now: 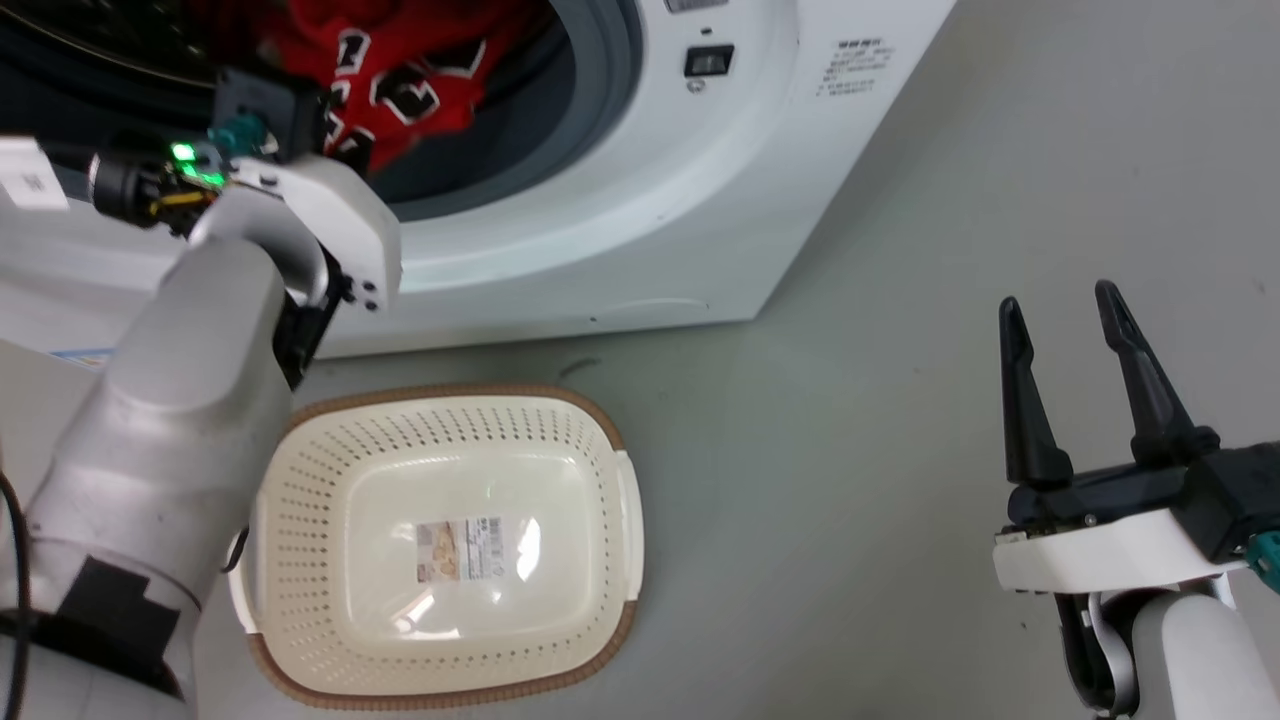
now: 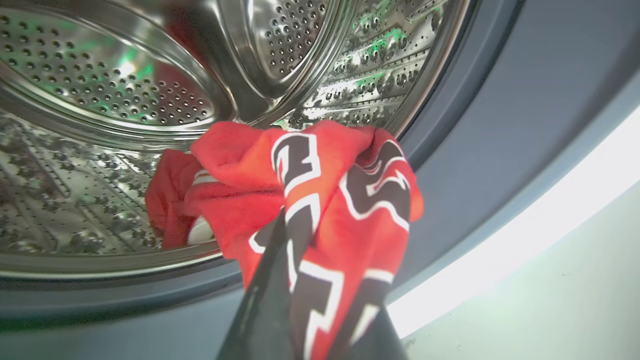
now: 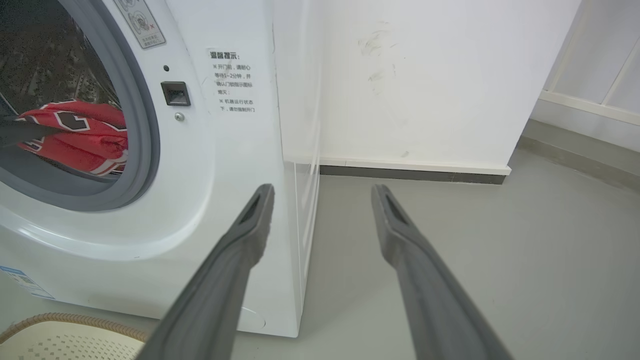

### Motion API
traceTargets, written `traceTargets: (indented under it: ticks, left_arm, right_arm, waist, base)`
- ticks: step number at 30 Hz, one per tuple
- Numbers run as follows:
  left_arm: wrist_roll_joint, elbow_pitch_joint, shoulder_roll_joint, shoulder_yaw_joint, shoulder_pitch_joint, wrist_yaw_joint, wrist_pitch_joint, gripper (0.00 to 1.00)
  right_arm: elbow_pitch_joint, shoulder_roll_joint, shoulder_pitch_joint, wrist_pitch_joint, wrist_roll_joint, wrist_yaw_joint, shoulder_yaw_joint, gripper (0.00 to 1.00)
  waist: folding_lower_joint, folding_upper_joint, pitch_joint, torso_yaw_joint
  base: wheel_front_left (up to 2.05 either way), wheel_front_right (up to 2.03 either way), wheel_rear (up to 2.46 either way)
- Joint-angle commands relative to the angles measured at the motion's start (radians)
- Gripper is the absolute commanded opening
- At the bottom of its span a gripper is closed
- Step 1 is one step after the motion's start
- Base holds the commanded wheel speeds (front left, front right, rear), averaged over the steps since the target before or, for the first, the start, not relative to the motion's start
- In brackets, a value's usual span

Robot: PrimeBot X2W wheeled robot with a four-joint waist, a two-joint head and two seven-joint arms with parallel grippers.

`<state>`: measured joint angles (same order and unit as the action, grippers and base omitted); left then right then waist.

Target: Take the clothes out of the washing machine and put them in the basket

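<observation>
The jersey (image 2: 320,200), red with black-and-white lettering, sits bunched at the mouth of the drum (image 2: 100,90), right at the left fingers (image 2: 265,300). These are closed on a fold of it, and cloth wraps over and between them so the tips are hidden. It reads as soft, light and limp: it will likely sag and trail below the fingers when lifted, and nothing in it can break. A pinch on a thick gathered fold like this one looks safer than a thin edge, since slick fabric may slide out of narrow fingers. Behind the held fold, to the left of the fingers, lies more red cloth with a white edge, touching it. I cannot tell whether it is part of the jersey or a separate piece, or whether the 2 are tangled; it may drag along or snag. Under and to the right of the fingers runs the grey seal (image 2: 500,125), a rubbery lip that hanging cloth could catch on. Outward from there is the white washer (image 1: 700,200) front. The basket (image 1: 450,392) stands on the floor (image 1: 850,450) below the left fingers, close to the washer, with nothing in it but a label (image 1: 458,550). The right fingers (image 1: 1020,400) are well apart from all this, spread wide and holding nothing, over the floor
</observation>
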<state>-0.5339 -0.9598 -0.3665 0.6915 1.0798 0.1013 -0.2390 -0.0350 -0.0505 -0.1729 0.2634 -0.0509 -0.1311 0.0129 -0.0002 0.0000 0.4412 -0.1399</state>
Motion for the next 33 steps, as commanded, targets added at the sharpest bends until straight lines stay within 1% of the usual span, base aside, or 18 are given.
traceTargets:
  ticks: [1,7,16,21,28,33]
  left_arm:
    - [-0.003,0.018,0.003,-0.001,-0.026,-0.006,-0.01,0.0]
    - [0.0,0.134,-0.007,-0.008,-0.134,-0.032,-0.024,0.0]
    - [-0.014,0.402,-0.063,-0.032,-0.279,-0.077,-0.026,0.0]
    - [-0.026,0.57,-0.111,-0.046,-0.345,-0.119,-0.003,0.0]
    - [-0.015,0.814,-0.194,-0.066,-0.419,-0.196,0.052,0.0]
    - [-0.013,0.951,-0.243,-0.081,-0.461,-0.241,0.088,0.0]
  right_arm:
    - [0.002,0.001,0.017,0.002,0.01,0.001,-0.003,1.0]
    - [0.015,0.001,0.063,0.002,0.017,0.001,-0.011,1.0]
    - [0.028,0.001,0.124,0.002,0.024,0.001,-0.01,1.0]
    - [0.031,0.001,0.148,0.002,0.023,0.001,-0.011,1.0]
    - [0.033,0.001,0.182,0.002,0.014,0.001,-0.008,1.0]
    - [0.03,0.001,0.199,0.002,0.012,0.001,-0.001,1.0]
  waist:
    - [0.0002,0.0,-0.051,0.031]
    - [0.0002,0.0,-0.135,0.066]
    - [0.0002,0.0,-0.239,0.102]
    - [0.0002,0.0,-0.28,0.114]
    - [0.0002,0.0,-0.325,0.123]
    - [0.0002,0.0,-0.343,0.124]
  base:
    - [0.0,0.0,0.0]
    - [0.0,0.0,0.0]
    - [0.0,0.0,0.0]
    - [0.0,0.0,0.0]
    - [0.0,0.0,0.0]
    - [0.0,0.0,0.0]
